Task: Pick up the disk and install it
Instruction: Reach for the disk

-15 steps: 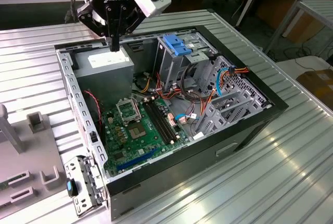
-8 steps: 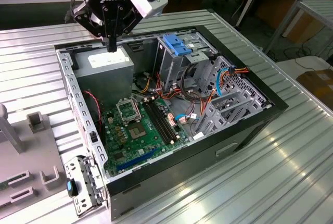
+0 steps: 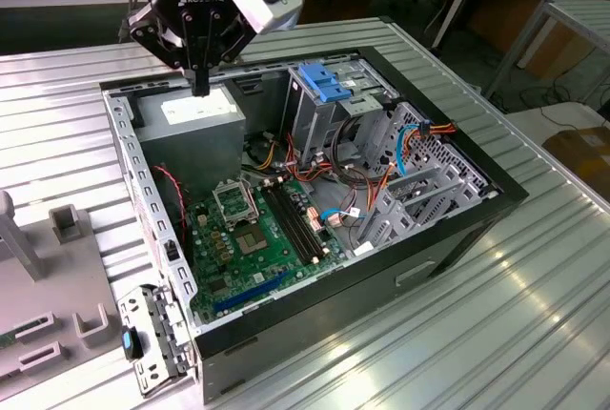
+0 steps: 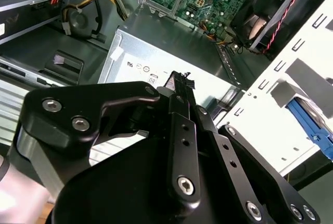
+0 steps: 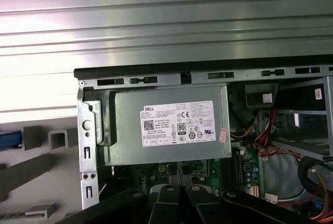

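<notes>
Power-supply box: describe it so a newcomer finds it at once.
Start at the open black computer case on the ribbed metal table. In its corner below the end effector sits the power-supply box. It is the plain grey block with a white sticker, unlike the green motherboard beside it.

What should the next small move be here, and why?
Probably lift the end effector clear of the case: it looks shut on nothing and hangs over the power-supply box, which sits mounted in the case and is not a piece to pick up.
</notes>
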Available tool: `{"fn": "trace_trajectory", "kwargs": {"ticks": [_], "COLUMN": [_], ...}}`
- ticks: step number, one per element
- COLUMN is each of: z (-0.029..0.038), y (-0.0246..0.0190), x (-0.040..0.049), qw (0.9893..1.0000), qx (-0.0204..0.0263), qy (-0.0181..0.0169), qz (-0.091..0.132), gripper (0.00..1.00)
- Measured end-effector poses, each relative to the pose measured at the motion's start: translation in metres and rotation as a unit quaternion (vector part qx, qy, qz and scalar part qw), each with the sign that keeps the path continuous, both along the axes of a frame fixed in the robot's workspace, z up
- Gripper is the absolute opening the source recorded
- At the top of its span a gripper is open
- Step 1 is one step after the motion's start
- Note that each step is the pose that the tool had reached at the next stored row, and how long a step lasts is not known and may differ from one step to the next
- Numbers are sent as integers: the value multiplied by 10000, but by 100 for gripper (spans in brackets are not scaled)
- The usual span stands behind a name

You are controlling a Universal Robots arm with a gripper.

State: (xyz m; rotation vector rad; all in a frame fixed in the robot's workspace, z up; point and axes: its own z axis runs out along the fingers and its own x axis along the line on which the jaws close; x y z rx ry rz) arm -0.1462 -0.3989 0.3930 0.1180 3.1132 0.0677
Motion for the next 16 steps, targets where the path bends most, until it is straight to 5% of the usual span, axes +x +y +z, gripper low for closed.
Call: {"fn": "trace_trajectory", "kwargs": {"ticks": [16], "z": [-2], "y": [0], "x": [-170], "qw": [10000], "qx": [0], "qy": [1], "qz": [0], "gripper": [11]}}
